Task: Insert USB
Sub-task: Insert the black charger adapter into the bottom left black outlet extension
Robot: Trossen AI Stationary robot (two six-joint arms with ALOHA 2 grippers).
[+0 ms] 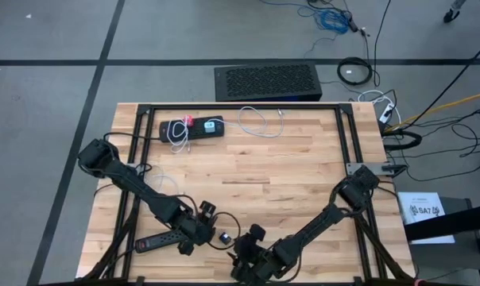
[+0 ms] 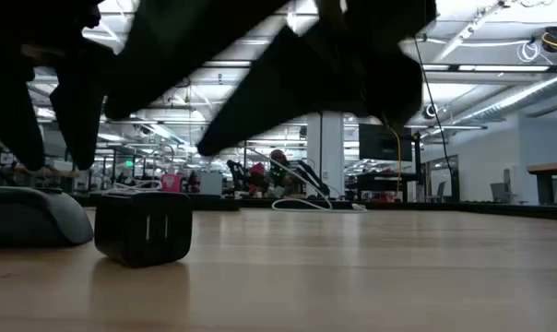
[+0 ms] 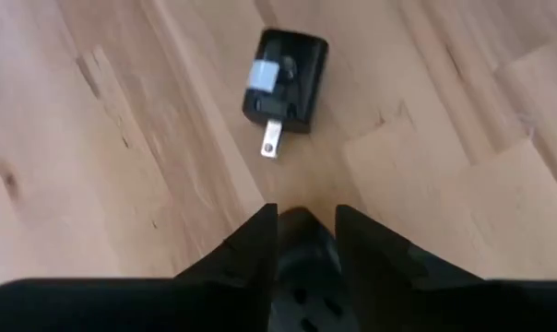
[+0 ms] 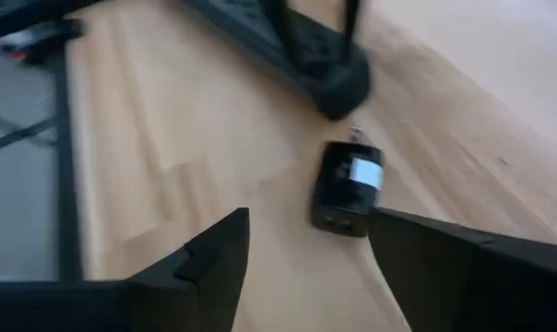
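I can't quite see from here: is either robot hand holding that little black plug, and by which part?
Neither. The black plug lies loose on the table, between the left hand and the right hand, both open.

A white sheet of paper beside the worktop's right edge carries dark printed characters, too small to make out for certain. The black USB charger has a pale label on its side, but no writing on it can be read. Nothing else legible shows
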